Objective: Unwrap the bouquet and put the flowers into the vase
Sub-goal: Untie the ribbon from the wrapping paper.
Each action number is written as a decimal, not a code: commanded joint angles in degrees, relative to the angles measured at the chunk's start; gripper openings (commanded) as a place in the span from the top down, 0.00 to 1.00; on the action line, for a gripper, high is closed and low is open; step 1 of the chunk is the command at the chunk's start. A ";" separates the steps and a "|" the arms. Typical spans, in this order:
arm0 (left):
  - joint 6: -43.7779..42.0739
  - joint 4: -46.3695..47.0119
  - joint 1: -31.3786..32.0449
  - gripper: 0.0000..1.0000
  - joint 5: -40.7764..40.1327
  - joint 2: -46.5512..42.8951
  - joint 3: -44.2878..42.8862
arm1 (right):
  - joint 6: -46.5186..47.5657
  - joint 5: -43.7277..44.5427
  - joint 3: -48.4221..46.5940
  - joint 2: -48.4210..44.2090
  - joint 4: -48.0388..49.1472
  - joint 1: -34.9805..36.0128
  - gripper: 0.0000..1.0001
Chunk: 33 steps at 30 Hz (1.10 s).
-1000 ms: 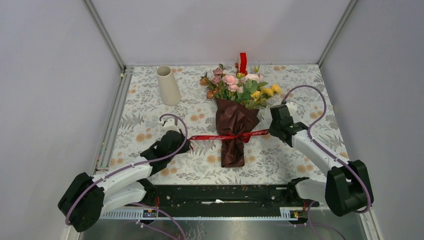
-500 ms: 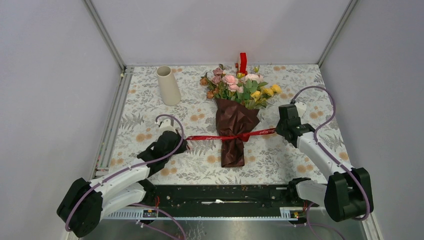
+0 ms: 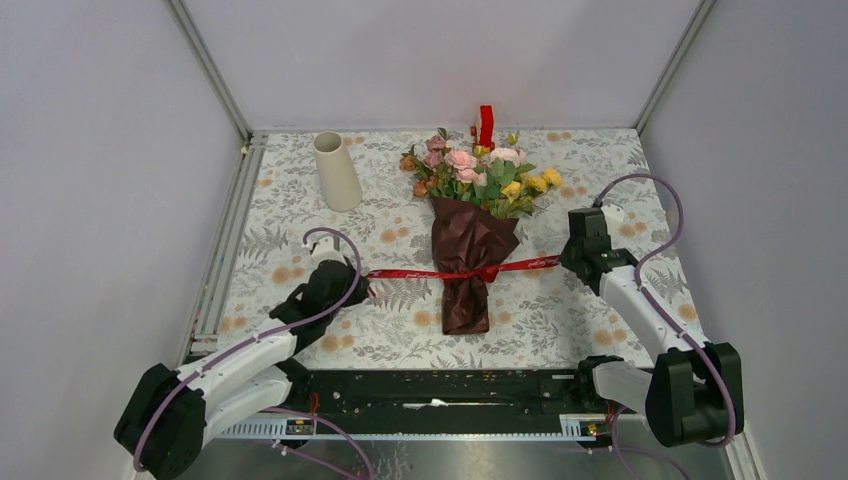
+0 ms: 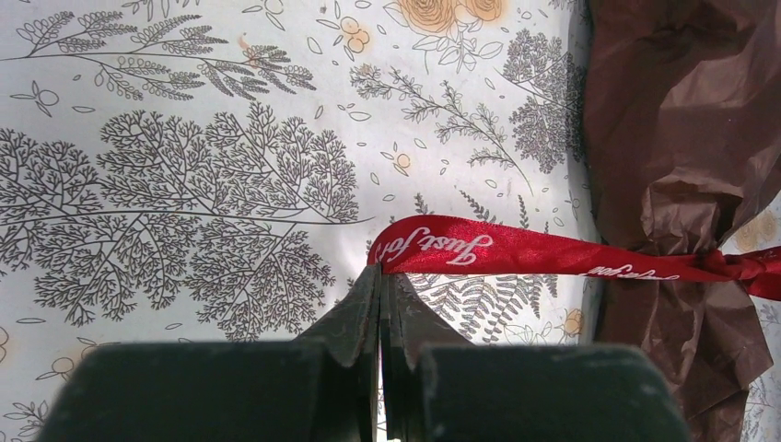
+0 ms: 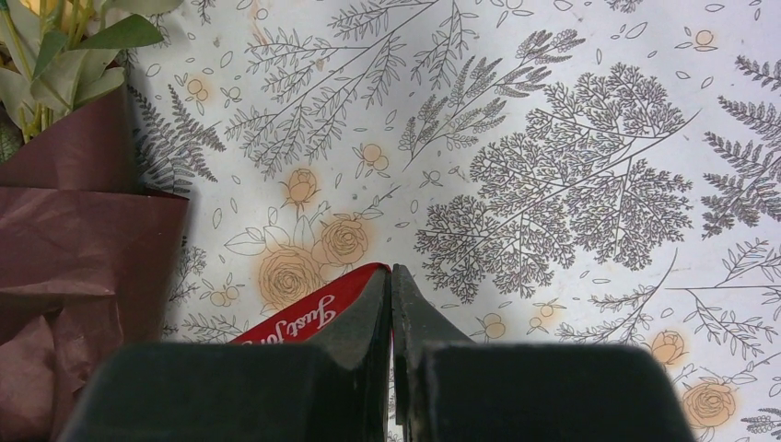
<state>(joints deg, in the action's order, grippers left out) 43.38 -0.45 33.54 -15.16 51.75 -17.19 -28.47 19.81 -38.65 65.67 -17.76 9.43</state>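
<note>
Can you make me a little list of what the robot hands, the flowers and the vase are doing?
left gripper: shut on the ribbon, left end
right gripper: shut on the ribbon, right end
ribbon: red, pulled straight, tied around the wrapping paper
bouquet: lying flat, wrapped
vase: upright, far left, no flowers inside

Wrapped bouquet (image 3: 470, 240) lies flat; vase (image 3: 336, 172) stands upright.

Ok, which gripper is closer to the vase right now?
Left. The left gripper sits on the near side of the vase, pinching one ribbon end; the right gripper is across the bouquet, on the other end.
</note>
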 commanded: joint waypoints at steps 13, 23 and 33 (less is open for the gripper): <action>-0.53 -1.29 -4.34 1.00 -0.57 -3.63 1.54 | 1.24 -1.01 1.01 -2.52 0.09 -2.31 1.00; 0.01 -1.81 -8.88 1.00 -0.18 -6.40 2.41 | 1.65 -1.05 1.23 -3.02 0.10 -3.06 1.00; 0.20 -3.02 -13.30 1.00 2.85 -9.02 2.43 | 2.01 -1.36 1.45 -3.47 0.09 -4.05 1.00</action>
<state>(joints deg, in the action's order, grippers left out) 43.42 -3.79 21.89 -13.76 44.51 -15.18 -27.18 18.33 -37.60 63.35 -17.76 6.07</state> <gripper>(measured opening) 0.010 0.017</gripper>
